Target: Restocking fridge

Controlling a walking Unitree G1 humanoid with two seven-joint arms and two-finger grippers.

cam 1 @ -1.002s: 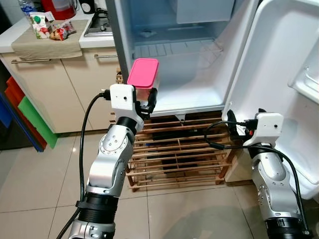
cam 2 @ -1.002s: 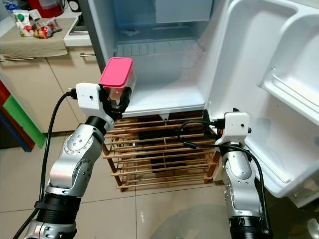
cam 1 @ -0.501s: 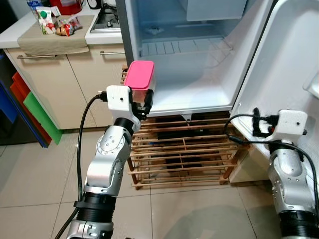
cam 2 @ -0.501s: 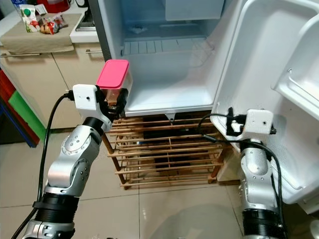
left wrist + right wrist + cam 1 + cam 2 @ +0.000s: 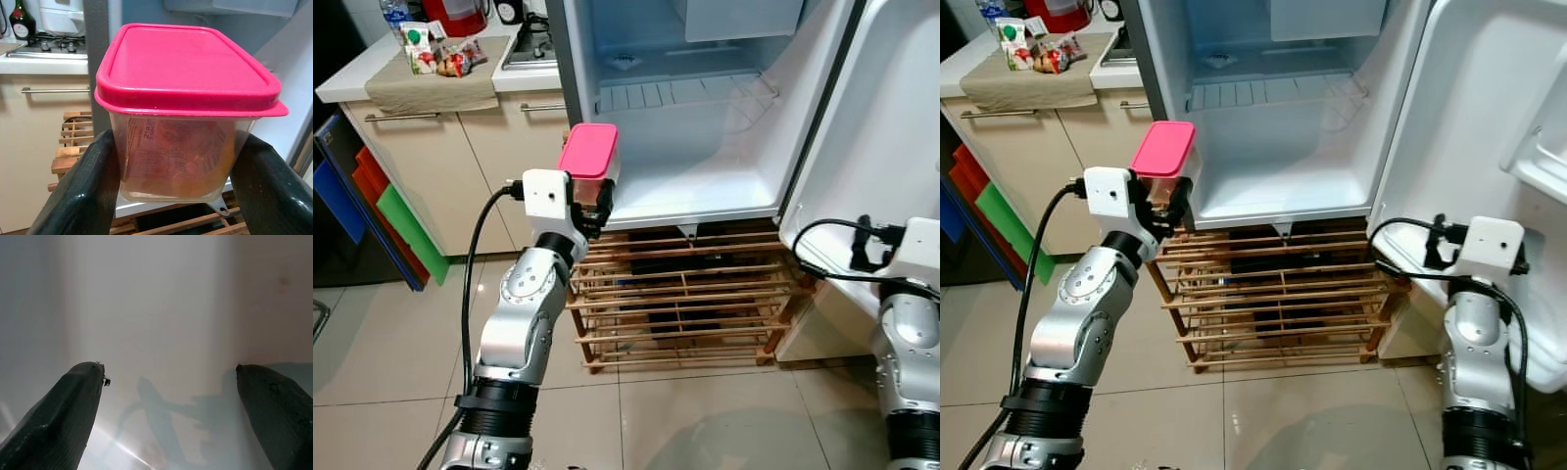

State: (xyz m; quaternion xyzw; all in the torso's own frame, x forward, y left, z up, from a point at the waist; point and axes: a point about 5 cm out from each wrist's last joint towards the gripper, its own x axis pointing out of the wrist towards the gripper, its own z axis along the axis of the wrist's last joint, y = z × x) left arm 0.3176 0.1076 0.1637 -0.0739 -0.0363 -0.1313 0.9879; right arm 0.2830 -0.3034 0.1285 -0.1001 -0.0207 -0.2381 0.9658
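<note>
Upright, pink-lidded container (image 5: pixel 588 163), left claw (image 5: pixel 589 208) gripping

Beige tiled floor (image 5: pixel 372 362); cream cabinets (image 5: pixel 450 166) beside wooden slatted rack (image 5: pixel 680 304); white countertop (image 5: pixel 352 83) above cabinets.

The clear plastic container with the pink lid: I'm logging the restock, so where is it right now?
The clear plastic container with the pink lid is clamped in the left gripper, held up on the robot's left just outside the open fridge, by its lower left front corner.
</note>
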